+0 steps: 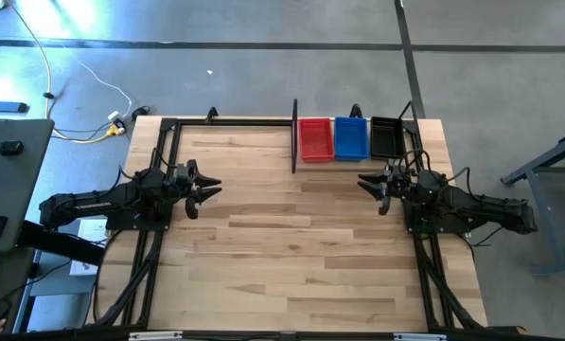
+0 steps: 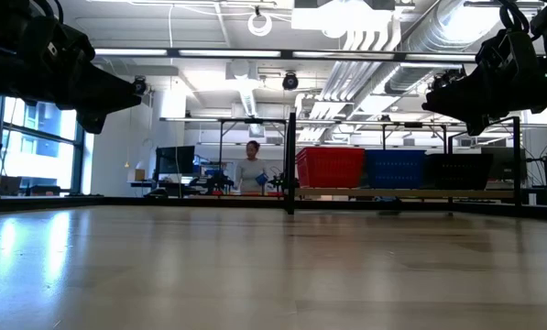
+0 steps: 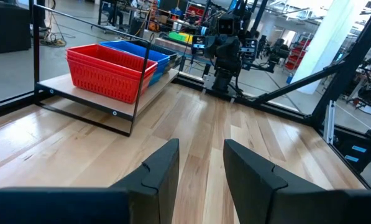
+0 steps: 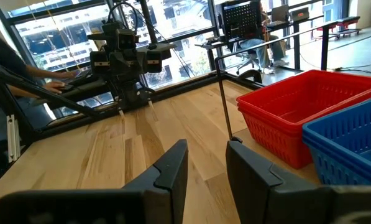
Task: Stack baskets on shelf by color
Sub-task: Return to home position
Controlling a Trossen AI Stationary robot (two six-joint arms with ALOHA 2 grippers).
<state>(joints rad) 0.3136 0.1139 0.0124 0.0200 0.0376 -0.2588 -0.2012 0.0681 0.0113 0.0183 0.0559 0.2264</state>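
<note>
Where the pale plank table (image 1: 291, 246) reaches its far edge, the shelf (image 1: 294, 137) stands: thin black metal posts over a light wooden floor. Three nested piles of rectangular, mesh-sided plastic sit on it side by side and touching. The red baskets (image 1: 315, 139) are nearest the tall end post, the blue baskets (image 1: 351, 138) in the middle, and the black baskets (image 1: 386, 138) at the right end (the layered rims show best from the left wrist). The left gripper (image 1: 211, 187) hangs over the table's left side, fingers a little apart, holding and touching nothing. The right gripper (image 1: 365, 180) hangs just in front of the shelf near the black baskets, its fingers likewise parted and empty. The two grippers face each other, well apart. Beyond the table a person (image 2: 252, 165) stands far off in the room.
</note>
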